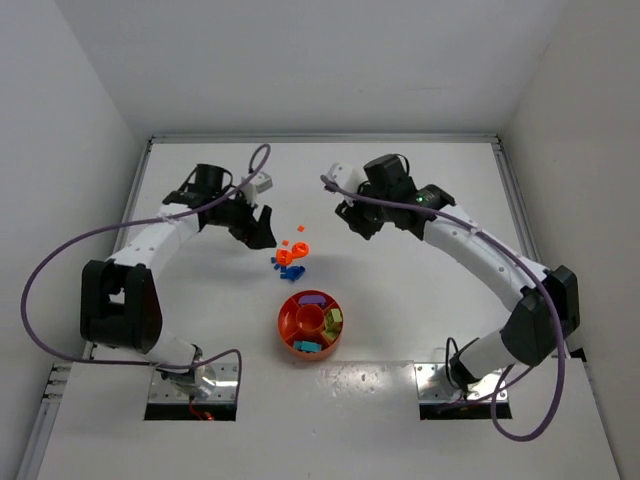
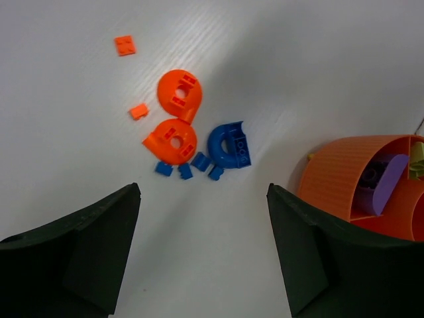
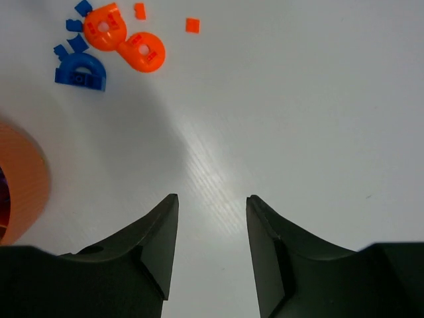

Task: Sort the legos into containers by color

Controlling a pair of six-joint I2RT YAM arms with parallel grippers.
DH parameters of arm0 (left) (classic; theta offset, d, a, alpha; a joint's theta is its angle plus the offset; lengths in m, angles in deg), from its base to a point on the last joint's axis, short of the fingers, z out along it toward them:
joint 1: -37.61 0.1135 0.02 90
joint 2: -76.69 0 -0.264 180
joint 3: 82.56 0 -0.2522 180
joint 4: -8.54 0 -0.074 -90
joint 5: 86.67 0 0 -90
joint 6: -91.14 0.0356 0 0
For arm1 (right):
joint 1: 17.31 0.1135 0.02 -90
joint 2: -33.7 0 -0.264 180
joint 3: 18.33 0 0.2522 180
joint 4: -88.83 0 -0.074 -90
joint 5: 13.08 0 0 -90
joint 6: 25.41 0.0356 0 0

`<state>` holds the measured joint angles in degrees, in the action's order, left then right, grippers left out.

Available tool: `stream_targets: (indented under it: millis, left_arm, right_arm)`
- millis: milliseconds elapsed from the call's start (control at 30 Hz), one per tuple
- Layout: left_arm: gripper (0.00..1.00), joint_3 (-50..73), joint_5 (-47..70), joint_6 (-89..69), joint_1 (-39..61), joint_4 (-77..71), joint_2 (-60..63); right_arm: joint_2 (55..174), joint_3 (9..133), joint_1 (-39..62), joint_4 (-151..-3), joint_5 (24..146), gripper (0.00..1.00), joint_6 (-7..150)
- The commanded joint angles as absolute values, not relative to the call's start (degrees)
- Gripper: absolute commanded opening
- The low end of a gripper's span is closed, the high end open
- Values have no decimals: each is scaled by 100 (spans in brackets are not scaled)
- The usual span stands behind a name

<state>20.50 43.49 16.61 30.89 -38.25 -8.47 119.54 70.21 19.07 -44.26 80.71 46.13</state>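
Observation:
A small heap of loose legos (image 1: pixel 290 257) lies on the white table above the round orange-red divided tray (image 1: pixel 288 318). In the left wrist view I see two round orange pieces (image 2: pixel 179 93), a curved blue piece (image 2: pixel 230 144), several tiny blue bricks (image 2: pixel 185 171) and two small orange bricks (image 2: pixel 124 45). The tray's wall (image 2: pixel 334 179) is at the right, with a purple piece (image 2: pixel 387 182) inside. My left gripper (image 2: pixel 204 199) is open and empty, just left of the heap. My right gripper (image 3: pixel 212 205) is open and empty, to the right of the heap; the legos (image 3: pixel 106 40) and the tray's edge (image 3: pixel 26 179) show at the left.
The tray holds purple, yellow-green and teal pieces in its compartments (image 1: pixel 325 320). The table's back edge (image 1: pixel 320 140) and side walls enclose the work area. Purple cables loop off both arms.

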Motion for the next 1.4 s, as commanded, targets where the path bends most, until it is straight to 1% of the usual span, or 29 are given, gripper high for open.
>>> stream_targets:
  millis: [0, 67, 100, 133, 167, 233, 300, 433, 467, 600, 733, 967, 1033, 1133, 1367]
  left_arm:
    - [82, 1803, 4218, 2039, 2550, -3791, -1093]
    - [77, 1750, 4218, 2222, 2321, -3791, -1260]
    - [71, 1672, 4131, 2302, 2102, -3791, -1417]
    - [68, 1671, 4060, 2390, 1996, -3791, -1506]
    - [63, 1575, 4059, 2565, 1829, -3852, -1594]
    - [58, 1373, 4059, 2724, 1688, -3975, -1875]
    - [55, 1197, 4120, 2961, 1573, -4037, -2138]
    - [55, 1064, 4226, 3549, 1494, -4212, -2385]
    - [57, 1064, 4226, 3777, 1442, -4265, -2464]
    - [62, 1064, 3938, 4016, 1389, -4318, -2526]
    - [62, 1195, 3717, 4069, 1213, -4318, -2526]
    - [62, 1644, 3172, 3762, 1002, -3871, -2421]
    - [67, 1714, 2980, 3630, 949, -3766, -2421]
    - [71, 1767, 2856, 3569, 949, -3651, -2421]
    - [71, 1715, 2697, 3376, 782, -3440, -2544]
  right_arm:
    - [11860, 6663, 1548, -4365, 8992, 46, 5412]
    - [11974, 6539, 1399, -4296, 9264, 46, 5413]
    - [11974, 6487, 1294, -4295, 9343, 46, 5465]
    - [12061, 6486, 1240, -4295, 9344, 46, 5466]
    - [12184, 6486, 1188, -4295, 9405, 46, 5466]
    - [12316, 6618, 1099, -4234, 9406, 46, 5466]
    - [12544, 6766, 933, -4181, 9475, 46, 5466]
    - [12975, 7057, 827, -4128, 9529, 46, 5466]
    - [13054, 7162, 757, -4128, 9529, 46, 5466]
    - [13397, 7373, 651, -4128, 9581, 46, 5466]
    - [13600, 7488, 651, -4128, 9634, 46, 5413]
    - [13714, 7488, 651, -4128, 9634, 46, 5413]
    - [13714, 7488, 651, -4128, 9634, 47, 5413]
    - [13767, 7488, 651, -4128, 9634, 47, 5413]
    - [13715, 7427, 651, -4128, 9634, 47, 5413]
